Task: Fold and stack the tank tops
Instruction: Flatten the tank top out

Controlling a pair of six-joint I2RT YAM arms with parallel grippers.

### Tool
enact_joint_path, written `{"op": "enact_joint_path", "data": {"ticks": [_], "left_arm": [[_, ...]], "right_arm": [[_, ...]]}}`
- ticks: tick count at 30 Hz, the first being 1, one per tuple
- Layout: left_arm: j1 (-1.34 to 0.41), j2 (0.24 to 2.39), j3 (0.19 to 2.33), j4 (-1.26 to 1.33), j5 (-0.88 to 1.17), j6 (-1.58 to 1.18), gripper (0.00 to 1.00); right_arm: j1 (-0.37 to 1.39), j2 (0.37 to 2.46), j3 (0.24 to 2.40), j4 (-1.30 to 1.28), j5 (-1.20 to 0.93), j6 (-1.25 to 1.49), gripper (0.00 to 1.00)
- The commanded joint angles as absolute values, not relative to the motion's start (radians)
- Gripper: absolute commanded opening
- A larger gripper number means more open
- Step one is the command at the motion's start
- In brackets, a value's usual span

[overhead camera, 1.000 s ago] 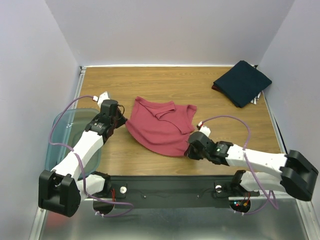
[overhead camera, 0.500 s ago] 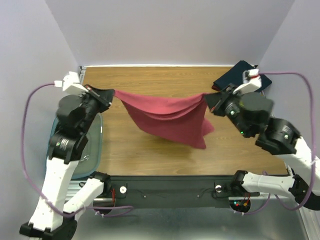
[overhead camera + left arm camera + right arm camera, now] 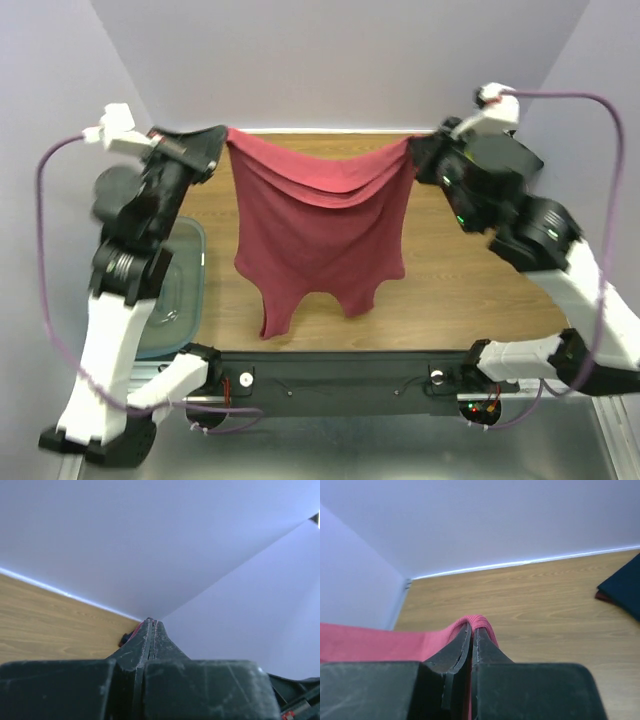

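Gripping, left gripper: jaws pressed together on one hem corner of the red tank top. In the wrist view only a sliver of red shows between the tips.
Gripping, right gripper: closed in the same way on the opposite hem corner, with red cloth bunched over its tips.
Between the grippers: the hem sags in a shallow curve and is not pulled taut.
Below the grippers: the top hangs upside down as a loose sheet, shoulder straps at the bottom. Whether they touch the surface cannot be told.
Beyond the right gripper: the navy tank top lies folded on the surface, well apart from the hanging one. A dark red edge shows under it.
Below the left gripper: the teal bin sits beside the left arm, untouched.
Handling: light and limp with no stiffness of its own. It will likely droop, swing and crease wherever it is unsupported, and a thin pinch could slip off.
Where to hold: two matching points on one edge, such as the hem corners taken now or the shoulder seams, should keep it flat. A single hold would let it bunch.
Step in hand: probably spreading it in the air before laying it flat to fold.
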State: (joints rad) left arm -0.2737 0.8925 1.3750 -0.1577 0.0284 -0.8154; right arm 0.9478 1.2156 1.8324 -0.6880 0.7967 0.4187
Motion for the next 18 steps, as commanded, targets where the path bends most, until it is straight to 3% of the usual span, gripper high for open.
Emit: {"op": "enact_joint_path", "data": {"ticks": [1, 4, 7, 12, 15, 18], "left_arm": [[-0.262, 1.096, 1.37, -0.008, 0.023, -0.845, 0.0], [-0.241, 1.204, 1.411, 0.05, 0.02, -0.839, 0.0], [-0.186, 1.409, 1.549, 0.09, 0.084, -0.833, 0.0], [-0.124, 1.849, 2.14, -0.047, 0.253, -0.813, 0.0], [-0.114, 2.023, 2.536, -0.13, 0.296, -0.808, 0.0], [-0.103, 1.988, 2.544, -0.115, 0.314, -0.816, 0.0]], "right_arm": [[0.583, 1.404, 1.902, -0.604, 0.358, 0.391, 0.0], [0.441, 1.561, 1.991, -0.592, 0.137, 0.4, 0.0], [0.287, 1.831, 2.234, -0.591, -0.119, 0.462, 0.0], [0.17, 2.251, 2.835, -0.536, -0.301, 0.601, 0.0], [0.152, 2.179, 2.665, -0.303, -0.302, 0.623, 0.0], [0.15, 2.053, 2.493, -0.175, -0.258, 0.592, 0.0]]}}
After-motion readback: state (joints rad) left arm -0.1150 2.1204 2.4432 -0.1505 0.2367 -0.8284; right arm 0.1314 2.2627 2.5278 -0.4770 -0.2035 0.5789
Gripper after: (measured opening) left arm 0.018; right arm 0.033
